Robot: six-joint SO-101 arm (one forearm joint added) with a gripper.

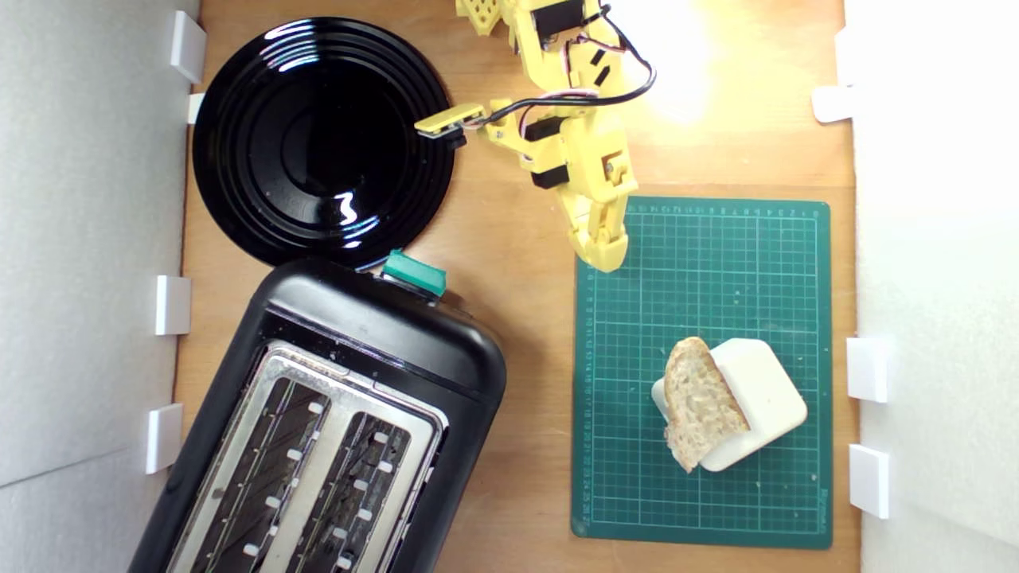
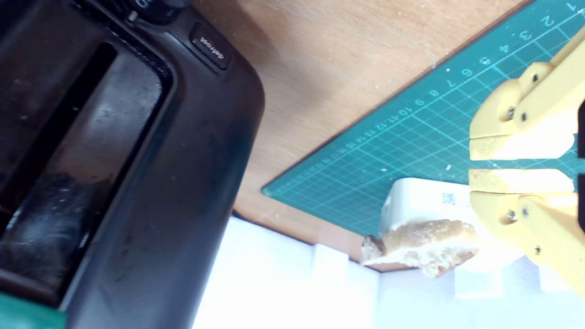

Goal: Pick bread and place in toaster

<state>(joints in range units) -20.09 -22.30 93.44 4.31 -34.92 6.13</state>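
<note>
Starting at the exterior view's left, the round black plate [image 1: 322,143] gleams on the wooden bench [image 1: 517,334], and just below it sits the toaster [image 1: 318,430], angled, its silver top plate and two long slots facing up, its teal lever knob [image 1: 414,273] nearly at the plate's rim. Moving across, the yellow arm reaches down from the top edge, and its pincer [image 1: 603,253] hangs over the upper left corner of the green cutting mat [image 1: 700,263]. In the wrist view the pincer [image 2: 518,164] is clenched on nothing, its two fingers [image 2: 521,147] nearly together with only a thin slit between them. Further right on the mat lies the cream block [image 1: 760,390], and the bread [image 1: 700,402] leans on its left side, crust edge up, well apart from the pincer and from the toaster. White clips line the bench's side edges.
</note>
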